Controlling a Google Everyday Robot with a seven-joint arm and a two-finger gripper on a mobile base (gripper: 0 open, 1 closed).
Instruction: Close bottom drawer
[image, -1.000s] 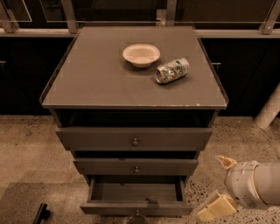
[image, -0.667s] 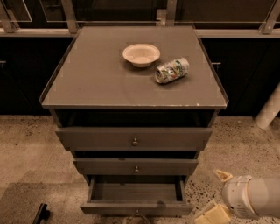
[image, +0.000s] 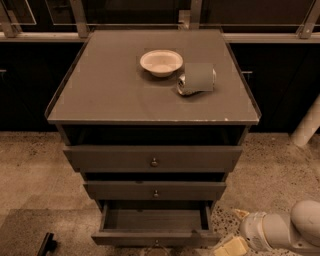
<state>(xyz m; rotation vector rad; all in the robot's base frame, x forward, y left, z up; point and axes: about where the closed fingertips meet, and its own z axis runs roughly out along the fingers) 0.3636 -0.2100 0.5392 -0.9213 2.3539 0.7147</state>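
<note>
Gripper (image: 233, 231), fingers spread and empty, has sunk lower beside the right front corner of the bottom drawer (image: 150, 238), which stands pulled out, not yet pushed.

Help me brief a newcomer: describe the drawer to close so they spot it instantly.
Find the grey-brown wooden cabinet with three stacked drawers. The bottom drawer, nearest the floor, has a slim front and tiny knob. Unlike the top drawer and middle drawer, it shows its inside, with the robot's open gripper beside its right corner.
</note>
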